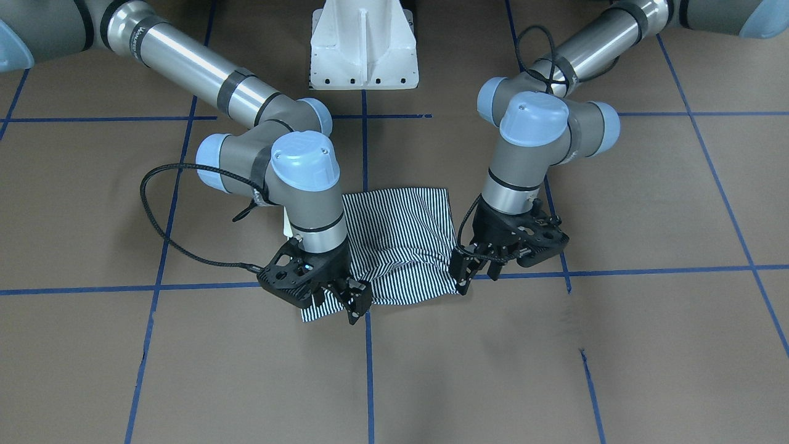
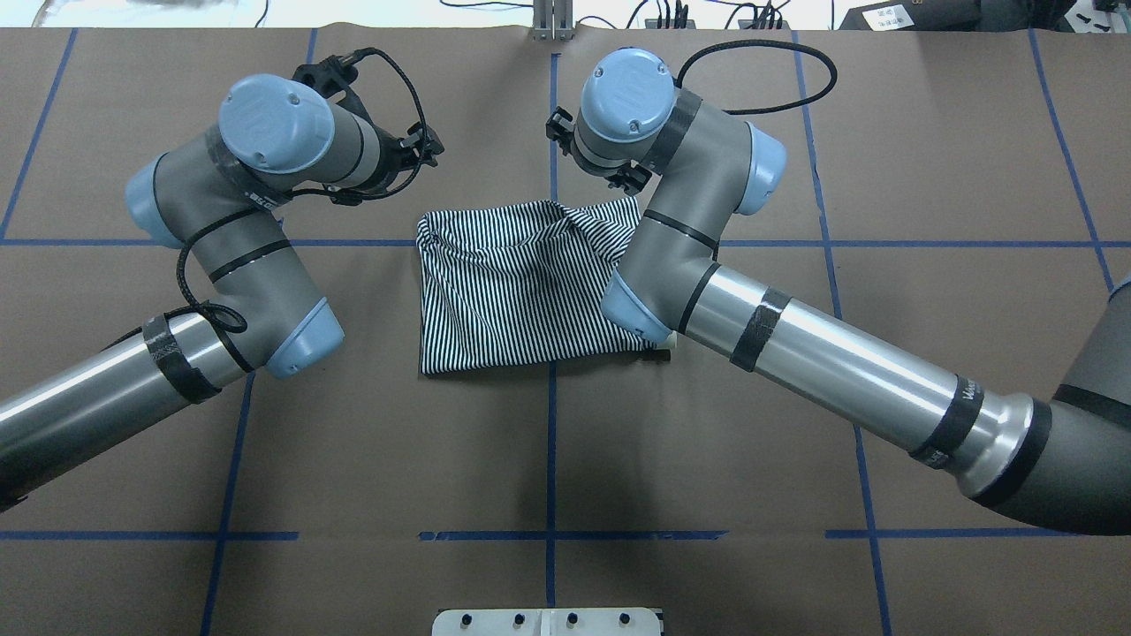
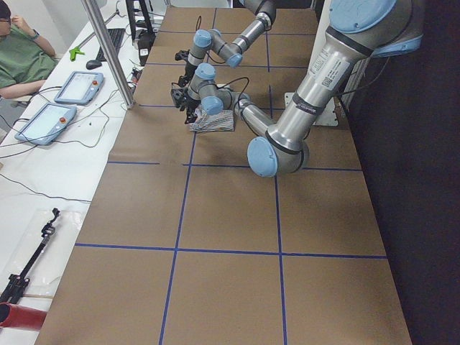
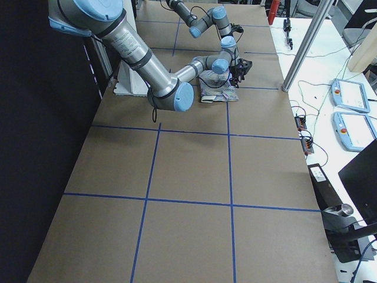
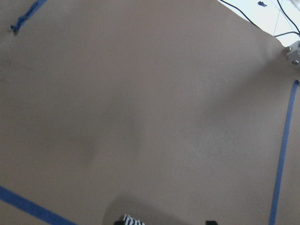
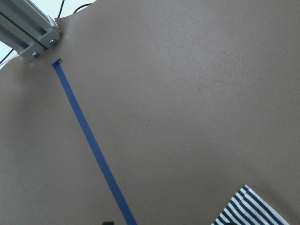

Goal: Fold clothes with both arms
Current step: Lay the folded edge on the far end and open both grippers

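As the striped polo shirt (image 2: 521, 300) lies folded into a near-square bundle at the middle of the table (image 2: 353, 442), astride the central blue tape line (image 2: 551, 424), both grippers stand at its edge farthest from the robot. Taking 12 o'clock in the overhead view as away from the robot, the left gripper (image 1: 463, 274) is at the bundle's 11 o'clock corner. The right gripper (image 1: 356, 302) is near its 1 o'clock corner, a little inward along the edge. That far edge runs from 9 to 3 o'clock and lies down on the table between the 2 corners, and the 6 o'clock edge lies flat on the paper.

The left gripper's fingers are open and above the table, so I judge them not pinched on that corner. The right gripper's fingers sit over the cloth, but they are open and do not grip it. Each wrist camera catches only a sliver of stripes at its lower border.

The rest of the shirt lies toward 6 o'clock from both sets of fingers. The far edge will likely stay lying where it is, parallel to the 9-to-3 line, while the left gripper moves away.
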Controlling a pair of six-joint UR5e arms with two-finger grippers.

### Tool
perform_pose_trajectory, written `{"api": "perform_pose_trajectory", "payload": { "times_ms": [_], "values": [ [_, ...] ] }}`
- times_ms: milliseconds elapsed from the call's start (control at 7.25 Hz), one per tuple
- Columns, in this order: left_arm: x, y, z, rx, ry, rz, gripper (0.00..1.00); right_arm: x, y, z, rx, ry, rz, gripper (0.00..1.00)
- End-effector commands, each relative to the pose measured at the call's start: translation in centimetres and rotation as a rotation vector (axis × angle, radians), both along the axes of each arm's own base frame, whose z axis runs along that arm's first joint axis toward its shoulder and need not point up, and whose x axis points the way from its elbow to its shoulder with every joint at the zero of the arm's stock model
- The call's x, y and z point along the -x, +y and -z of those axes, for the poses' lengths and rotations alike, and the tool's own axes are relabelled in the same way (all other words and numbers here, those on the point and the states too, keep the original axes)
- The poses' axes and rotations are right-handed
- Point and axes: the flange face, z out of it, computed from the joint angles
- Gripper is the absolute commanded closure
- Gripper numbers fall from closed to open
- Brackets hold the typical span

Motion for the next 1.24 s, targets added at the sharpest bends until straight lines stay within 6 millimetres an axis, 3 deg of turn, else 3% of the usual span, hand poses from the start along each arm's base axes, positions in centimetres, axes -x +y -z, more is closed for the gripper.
{"api": "perform_pose_trajectory", "payload": {
  "times_ms": [0,138,276,414,551,827,965,1103],
  "values": [
    [2.3,-1.3,-0.2,-0.001,0.012,-0.079,0.00,-0.2,-0.2,1.3,-0.066,0.029,0.093,0.00],
    [4.8,-1.8,-0.6,-0.030,0.004,-0.126,0.00,0.7,0.9,1.1,-0.098,0.065,0.191,0.00],
    [8.7,-0.8,-2.0,-0.087,-0.016,-0.155,0.00,3.2,3.1,0.8,-0.152,0.207,0.331,0.00],
    [13.0,-1.2,-2.6,-0.130,-0.028,-0.168,0.00,4.7,4.9,0.4,-0.211,0.346,0.424,0.00],
    [14.9,-1.3,-4.2,-0.129,-0.035,-0.197,0.00,6.7,7.0,0.4,-0.261,0.419,0.497,0.00],
    [15.1,-1.3,-4.8,-0.134,-0.045,-0.205,0.00,7.4,7.5,-0.4,-0.306,0.487,0.572,0.00],
    [15.3,-1.1,-4.4,-0.140,-0.041,-0.204,0.00,7.2,7.1,-1.0,-0.342,0.526,0.610,0.00],
    [15.3,-1.1,-4.5,-0.135,-0.039,-0.202,0.00,5.6,5.2,-2.1,-0.345,0.573,0.637,0.00]
  ]
}}
